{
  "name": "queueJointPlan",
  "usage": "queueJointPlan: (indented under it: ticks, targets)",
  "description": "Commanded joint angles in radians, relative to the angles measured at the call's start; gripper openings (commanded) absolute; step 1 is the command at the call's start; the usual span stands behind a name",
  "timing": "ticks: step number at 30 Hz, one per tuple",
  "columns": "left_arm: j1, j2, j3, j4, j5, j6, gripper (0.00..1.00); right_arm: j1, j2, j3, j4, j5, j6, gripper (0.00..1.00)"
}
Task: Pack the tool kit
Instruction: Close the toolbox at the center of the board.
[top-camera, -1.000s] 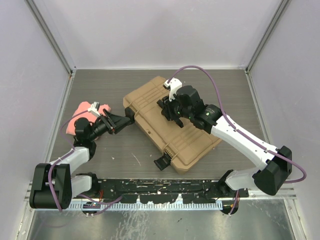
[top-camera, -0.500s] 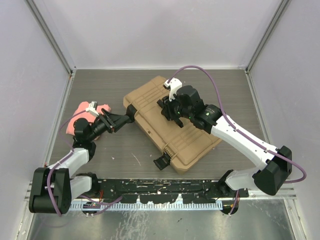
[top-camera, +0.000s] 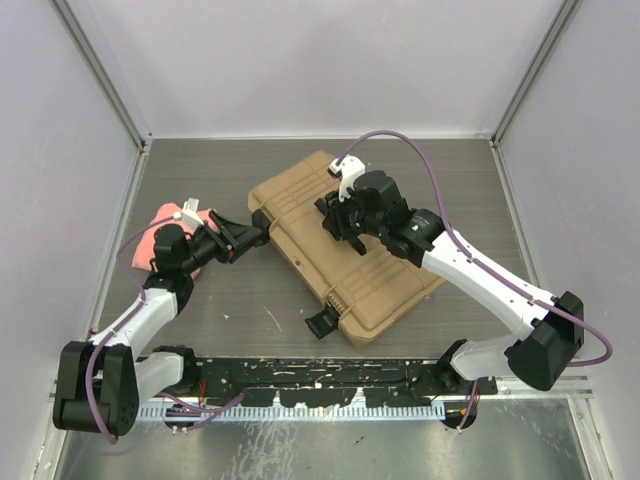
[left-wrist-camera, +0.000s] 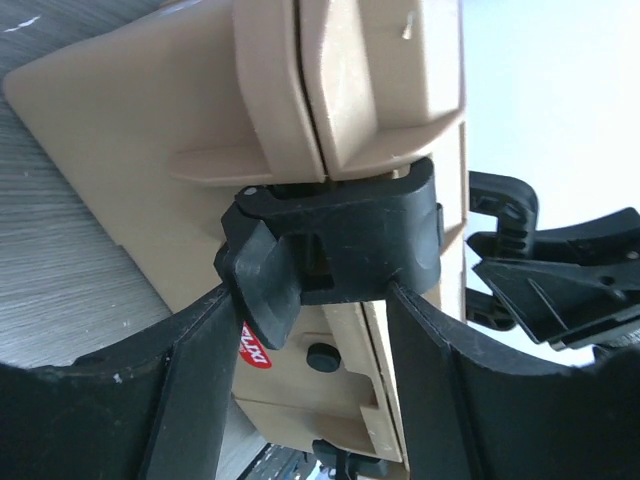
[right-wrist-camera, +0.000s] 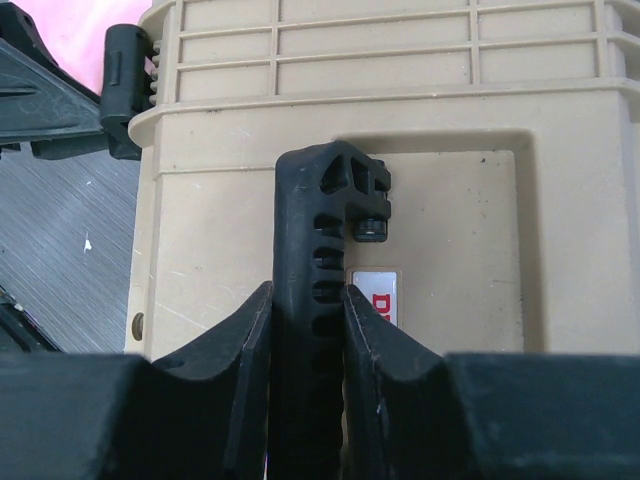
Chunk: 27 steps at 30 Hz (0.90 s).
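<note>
The tan ribbed case (top-camera: 385, 285) lies closed and slantwise on the table. My right gripper (top-camera: 345, 225) is over its top and shut on the black carry handle (right-wrist-camera: 310, 230), which stands up between the jaws (right-wrist-camera: 308, 295) beside the red label (right-wrist-camera: 383, 305). My left gripper (top-camera: 252, 235) is at the case's left end, open. Its fingertips (left-wrist-camera: 215, 310) sit at either side of the black latch (left-wrist-camera: 340, 235), right against its lower edge. No screwdrivers, pliers or hammer show.
A pink folded cloth (top-camera: 160, 222) lies under my left wrist at the left. Another black latch (top-camera: 322, 324) hangs open at the case's near corner. Grey walls close in the table on three sides.
My left wrist has swung toward the back over the pink cloth, its fingertips staying at the case's left latch. The right arm and the case have not moved.
</note>
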Motion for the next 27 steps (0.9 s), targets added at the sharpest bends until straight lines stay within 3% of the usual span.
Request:
queueJointPlan:
  ticks: [1,12,27]
  targets:
    - [-0.049,0.016,0.093,-0.084,-0.061,0.084,0.61,0.036,-0.004,0.005,0.109,-0.176,0.048,0.15]
    - [-0.076,0.002,0.133,-0.17,-0.118,0.114,0.71,0.036,-0.007,0.001,0.109,-0.19,0.047,0.14]
    - [-0.095,0.042,0.091,-0.228,-0.187,0.154,0.76,0.037,-0.006,-0.004,0.106,-0.177,0.044,0.14]
